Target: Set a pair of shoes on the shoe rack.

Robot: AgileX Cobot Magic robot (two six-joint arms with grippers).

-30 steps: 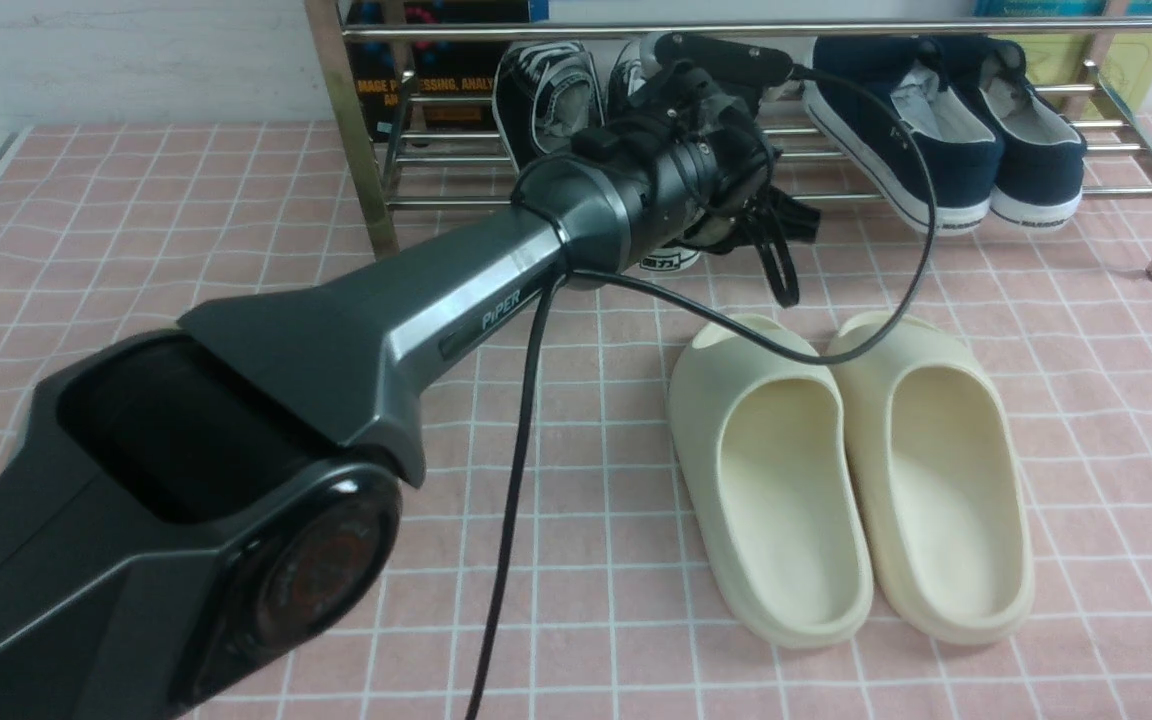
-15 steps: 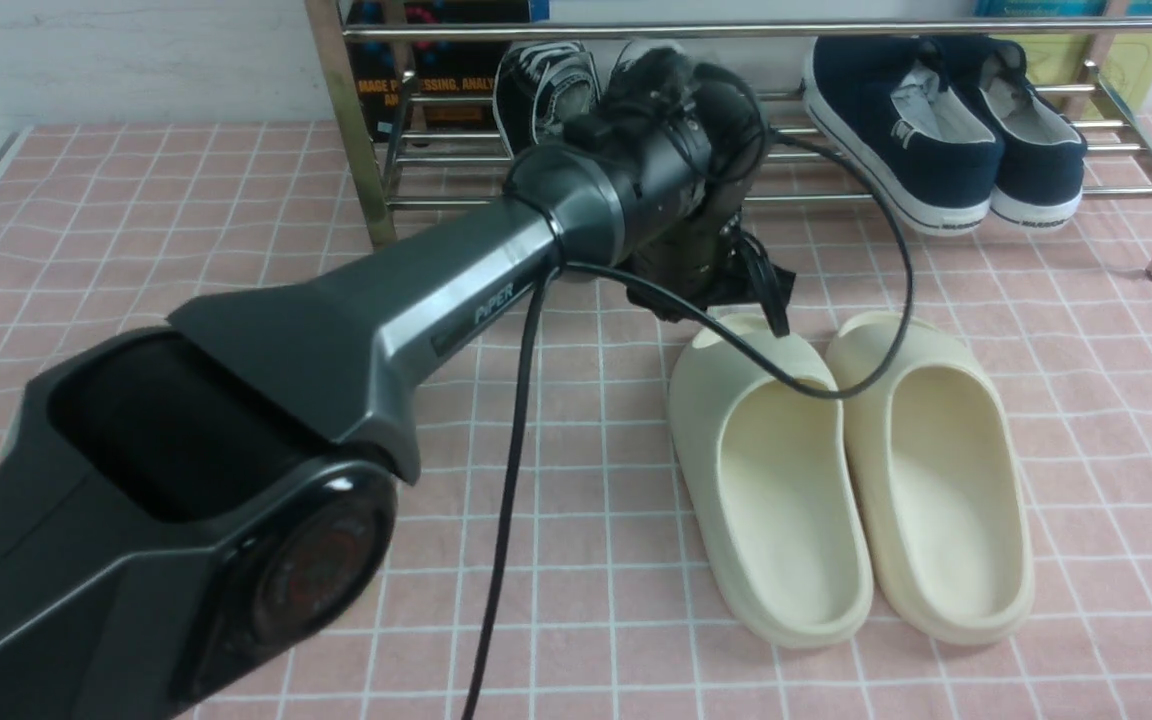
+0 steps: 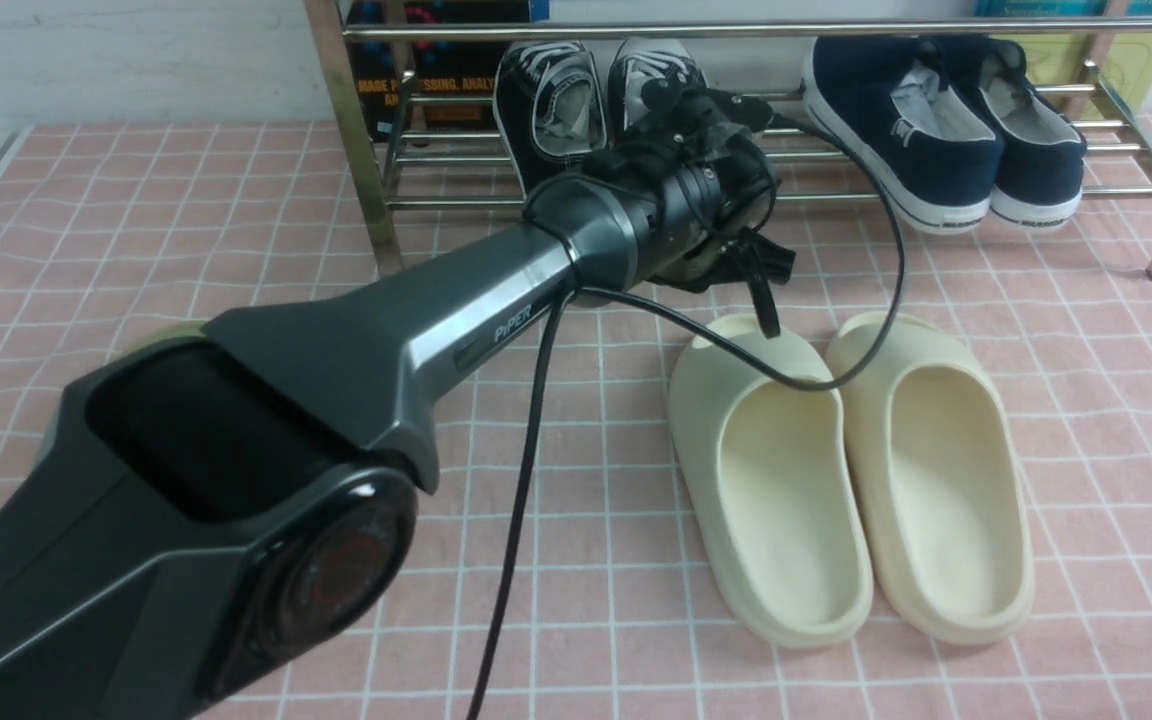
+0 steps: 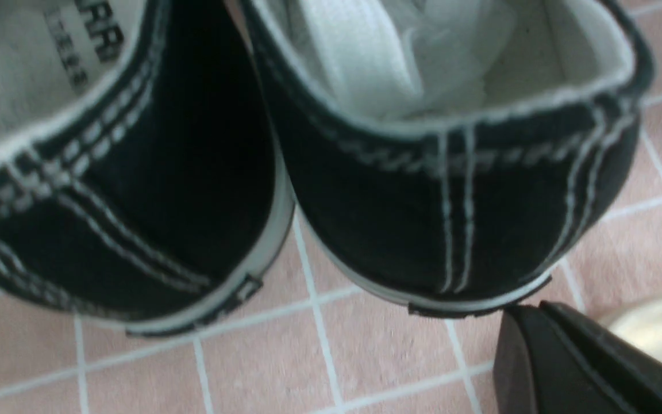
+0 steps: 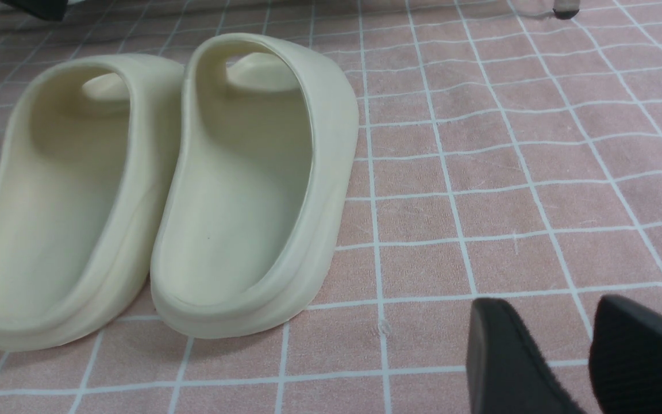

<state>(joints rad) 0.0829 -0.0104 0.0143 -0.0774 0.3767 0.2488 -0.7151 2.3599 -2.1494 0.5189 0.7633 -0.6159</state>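
Two black canvas sneakers with white laces lie side by side on the lower bars of the chrome shoe rack (image 3: 356, 150), toes to the back: the left sneaker (image 3: 548, 105) and the right sneaker (image 3: 651, 75). The left wrist view shows both heels close up, the left sneaker's heel (image 4: 107, 190) and the right sneaker's heel (image 4: 457, 201), hanging over the pink floor. My left gripper (image 4: 529, 313) is shut and empty, its tip just under the right sneaker's heel sole. My right gripper (image 5: 546, 310) is open over bare tiles, holding nothing.
A pair of navy slip-on shoes (image 3: 936, 130) lies on the rack's right half. Two cream foam slides (image 3: 846, 470) stand on the pink tiled floor in front of the rack, beside my right gripper. The left arm's black cable (image 3: 836, 370) droops over the slides.
The right sneaker's heel hung low in front of the rack; it now sits higher, level with the other sneaker. My left wrist has turned and drawn back slightly. The slides have not moved.
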